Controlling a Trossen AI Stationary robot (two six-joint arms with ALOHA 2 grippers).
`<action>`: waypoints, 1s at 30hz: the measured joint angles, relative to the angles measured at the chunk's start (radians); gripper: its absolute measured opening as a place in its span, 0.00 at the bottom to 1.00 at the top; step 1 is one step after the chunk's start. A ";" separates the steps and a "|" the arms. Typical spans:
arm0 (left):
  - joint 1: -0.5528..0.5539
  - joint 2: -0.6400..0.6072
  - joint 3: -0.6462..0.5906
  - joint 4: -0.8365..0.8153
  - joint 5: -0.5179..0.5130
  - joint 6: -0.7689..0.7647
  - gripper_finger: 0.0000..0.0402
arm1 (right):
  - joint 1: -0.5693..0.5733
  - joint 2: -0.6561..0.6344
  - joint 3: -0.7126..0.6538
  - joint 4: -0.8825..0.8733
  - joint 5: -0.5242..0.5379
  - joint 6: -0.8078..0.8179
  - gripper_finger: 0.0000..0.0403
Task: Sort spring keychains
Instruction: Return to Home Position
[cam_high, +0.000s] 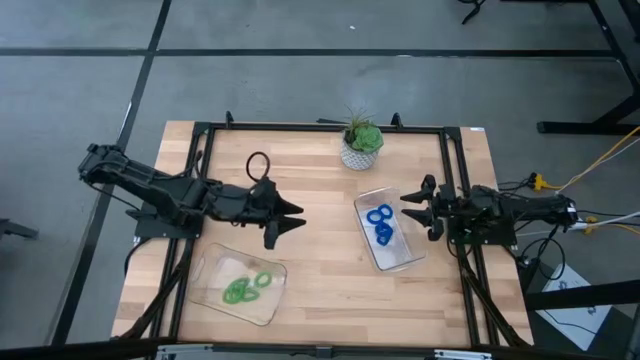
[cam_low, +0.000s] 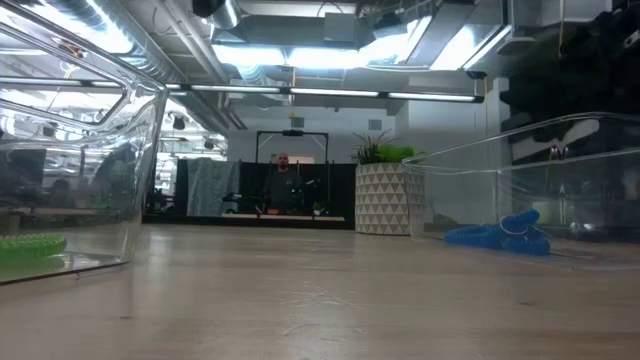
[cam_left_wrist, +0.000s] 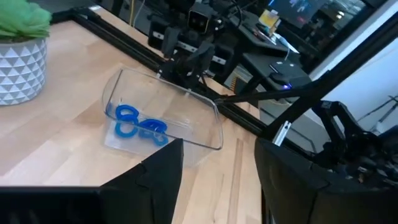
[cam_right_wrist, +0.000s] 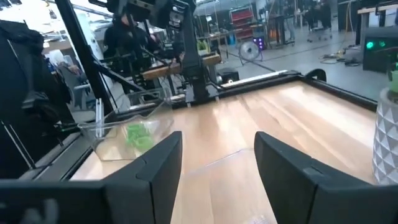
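Sorting looks complete, as far as these views can tell. The green keychains (cam_high: 247, 288) lie in the left tray (cam_high: 215, 262) at the near left of the counter (cam_high: 320, 190). The blue keychains (cam_high: 380, 223) lie in the right tray (cam_high: 405, 258), with no loose coil visible on the bare wood.

The step in hand seems to be drawing the arms back to rest. The left end effector (cam_high: 288, 226) hovers over the middle of the counter, just beyond the left tray, with its fingers spread and nothing between them. The right end effector (cam_high: 408, 206) sits just beside the right tray's right edge, also spread and empty. The next move calls for each arm to retreat toward its own side, and the right one must pull away without nudging the tray next to it.

Only the overhead view shows both arms and both trays together, plus the potted plant (cam_high: 361, 143) at the far edge. The table-level view shows only part of the right arm, but it confirms the coils rest flat on the tray floors, and a person stands in the room far behind. Each wrist view looks across at the opposite tray and the other arm beyond it.
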 joint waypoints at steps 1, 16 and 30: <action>0.009 0.000 0.000 0.000 0.017 0.001 0.48 | -0.003 0.003 0.000 0.000 -0.002 0.002 0.50; 0.039 -0.331 -0.558 0.488 0.067 0.038 0.48 | -0.010 0.010 0.000 0.002 -0.019 0.006 0.50; 0.050 -0.794 -0.855 0.492 0.073 0.163 0.48 | -0.010 0.010 0.001 0.002 -0.019 0.009 0.50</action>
